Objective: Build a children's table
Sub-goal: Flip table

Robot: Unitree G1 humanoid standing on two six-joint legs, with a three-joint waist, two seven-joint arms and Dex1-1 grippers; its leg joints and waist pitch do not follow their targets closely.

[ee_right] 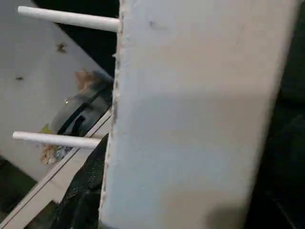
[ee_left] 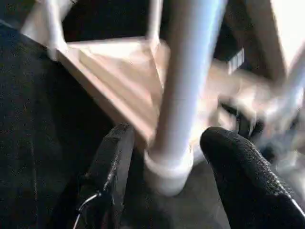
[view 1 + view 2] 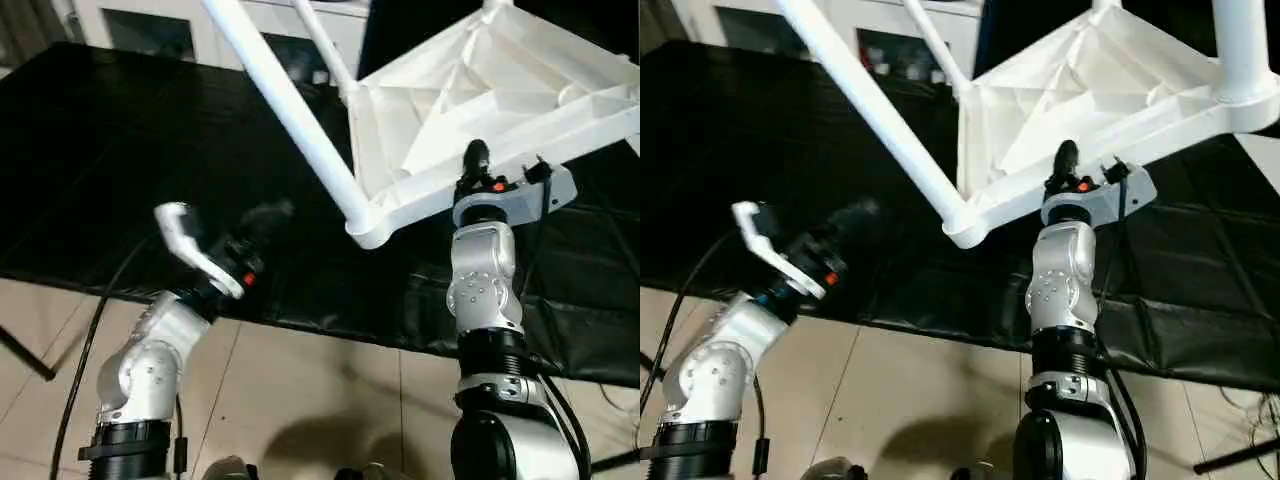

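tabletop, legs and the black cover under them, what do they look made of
Tabletop: likely moulded plastic, white, smooth with a slight sheen; the underside shows thin cast ribs and a rounded corner socket.
Legs: probably the same white plastic, as smooth round tubes with a soft highlight along them.
Black cover: seems a thin, pliable sheet, vinyl or coated cloth; it creases and glints. Exact material unclear.

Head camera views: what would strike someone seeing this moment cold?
A white plastic rectangular tabletop hangs tilted above the black-covered work surface, ribbed underside towards the camera, with the right claw clamped on its near rim. Long white tapered tube legs jut from its corner sockets. The left claw, fingers apart, sits just short of the nearest socketed leg.
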